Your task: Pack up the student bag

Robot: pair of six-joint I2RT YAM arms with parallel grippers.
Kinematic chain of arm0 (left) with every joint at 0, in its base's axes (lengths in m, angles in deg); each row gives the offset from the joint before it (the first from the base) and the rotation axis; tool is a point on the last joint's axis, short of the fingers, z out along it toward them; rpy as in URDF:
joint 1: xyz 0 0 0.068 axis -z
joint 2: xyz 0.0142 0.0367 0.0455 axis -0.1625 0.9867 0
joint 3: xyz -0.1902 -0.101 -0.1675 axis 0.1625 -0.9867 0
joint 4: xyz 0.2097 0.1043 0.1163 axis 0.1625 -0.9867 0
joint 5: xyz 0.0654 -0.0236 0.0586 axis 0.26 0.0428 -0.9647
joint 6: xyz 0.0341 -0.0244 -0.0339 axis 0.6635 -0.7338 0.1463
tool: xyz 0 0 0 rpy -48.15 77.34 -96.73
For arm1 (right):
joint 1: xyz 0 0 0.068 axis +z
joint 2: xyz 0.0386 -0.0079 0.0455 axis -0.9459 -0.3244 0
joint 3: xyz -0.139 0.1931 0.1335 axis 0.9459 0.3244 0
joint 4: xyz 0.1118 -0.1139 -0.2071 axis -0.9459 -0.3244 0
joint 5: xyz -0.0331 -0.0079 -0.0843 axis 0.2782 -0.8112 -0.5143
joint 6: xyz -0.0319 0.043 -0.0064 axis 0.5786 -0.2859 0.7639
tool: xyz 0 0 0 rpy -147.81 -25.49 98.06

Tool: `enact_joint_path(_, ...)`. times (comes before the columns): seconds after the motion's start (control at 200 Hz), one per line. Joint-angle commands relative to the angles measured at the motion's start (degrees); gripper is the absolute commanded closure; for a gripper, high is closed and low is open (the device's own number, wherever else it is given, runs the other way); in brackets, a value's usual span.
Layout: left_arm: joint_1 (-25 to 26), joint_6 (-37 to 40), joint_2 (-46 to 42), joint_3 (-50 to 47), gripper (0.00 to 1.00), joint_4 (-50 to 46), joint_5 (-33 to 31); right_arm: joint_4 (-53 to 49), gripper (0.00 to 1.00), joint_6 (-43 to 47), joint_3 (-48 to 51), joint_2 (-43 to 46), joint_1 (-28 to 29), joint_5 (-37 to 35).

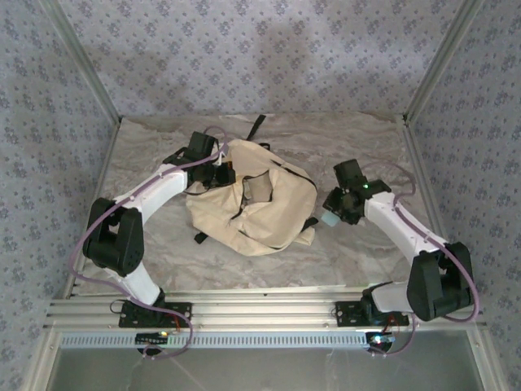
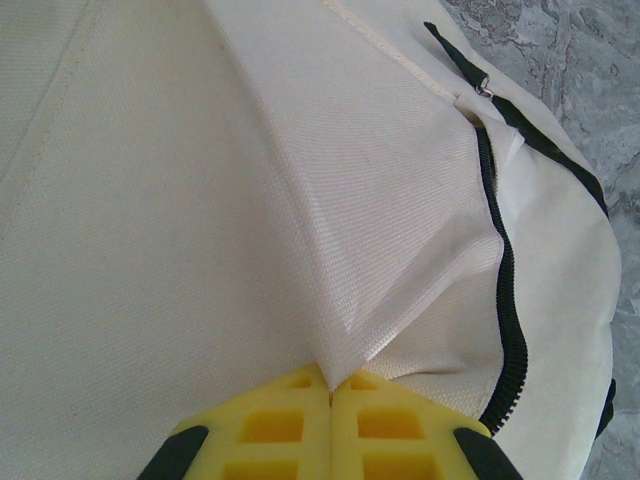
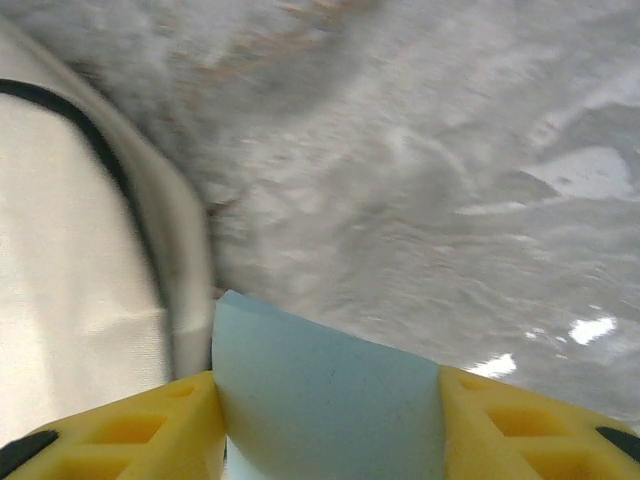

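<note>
Overhead view: the student bag [image 1: 252, 204] lay crumpled at the centre of the grey marbled table [image 1: 358, 252], between the two arms. The left wrist view resolved what the overhead blurred: the left gripper [image 2: 330, 385] clenched on a pinched fold of cream bag fabric, near the dark zipper [image 2: 512, 300]. In the right wrist view, the right gripper [image 3: 325, 400] grasped a pale blue block [image 3: 320, 350] just beside the bag's edge

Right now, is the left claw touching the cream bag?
Touching. The left wrist view shows the left gripper shut on a pinched fold of the student bag.
</note>
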Motion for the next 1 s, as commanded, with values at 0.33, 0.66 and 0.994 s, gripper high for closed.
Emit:
enact_joint_path(0.33,-0.63,-0.34,-2.40,0.51,1.00,2.25,-0.42,15.20,0.46,-2.76,-15.82,-17.23,12.66,6.22)
enact_joint_path(0.66,-0.59,-1.05,-2.71,0.16,1.00,2.45,-0.16,26.39,0.41,-10.66,-21.47,-28.63,17.16,8.53)
enact_joint_path(0.994,-0.62,-0.97,-3.04,-0.03,1.00,2.39,-0.06,20.95,0.22,-3.31,-21.41,-25.64,16.97,9.10)
